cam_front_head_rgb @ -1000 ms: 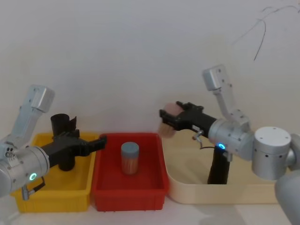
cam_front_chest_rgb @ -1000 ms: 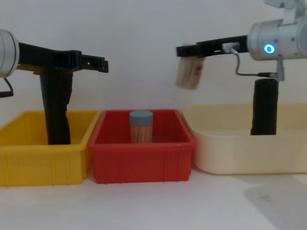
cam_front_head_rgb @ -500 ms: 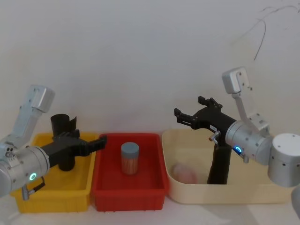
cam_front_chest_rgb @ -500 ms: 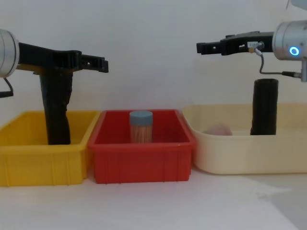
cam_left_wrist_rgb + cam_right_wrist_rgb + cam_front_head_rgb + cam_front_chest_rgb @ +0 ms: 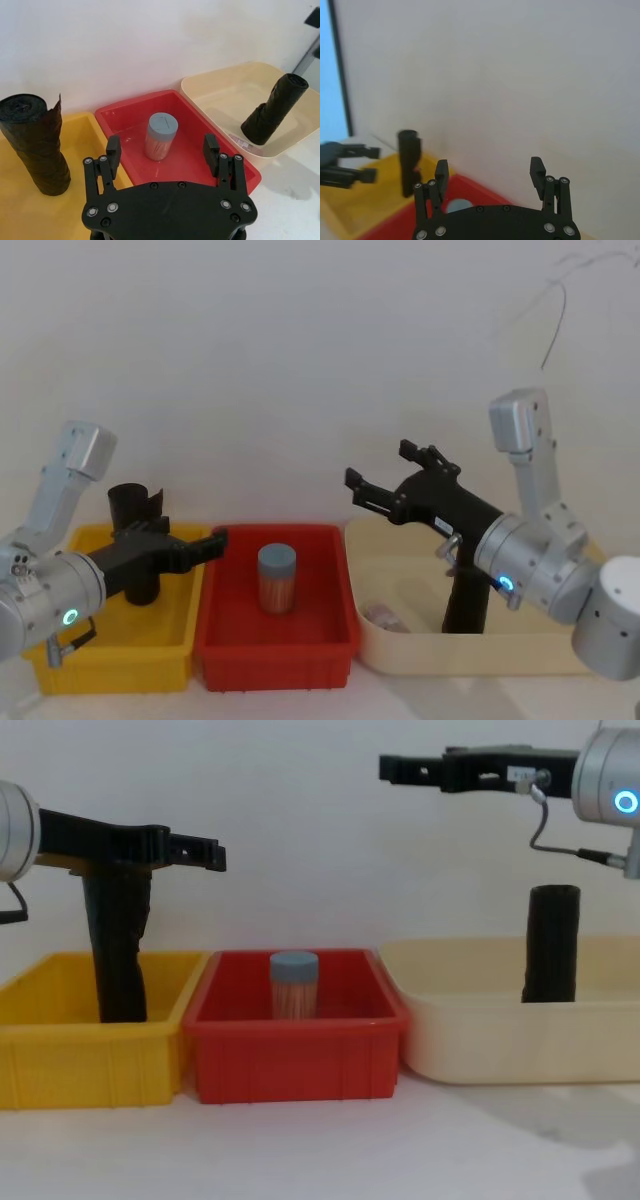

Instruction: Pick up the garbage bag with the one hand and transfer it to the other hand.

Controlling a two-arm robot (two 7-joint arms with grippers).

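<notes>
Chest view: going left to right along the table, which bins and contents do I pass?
yellow bin → kinked black roll → red bin → blue-capped jar → cream tub → garbage bag

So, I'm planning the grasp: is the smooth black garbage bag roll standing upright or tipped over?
Upright. The garbage bag stands on its flat end in the cream tub, its sides vertical in the chest view.

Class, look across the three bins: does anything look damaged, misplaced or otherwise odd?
Two things: a small item lies at the front left of the cream tub, and the black roll in the yellow bin has a ragged, flared top and a kinked body, unlike the smooth garbage bag in the cream tub. Nothing looks spilled.
</notes>
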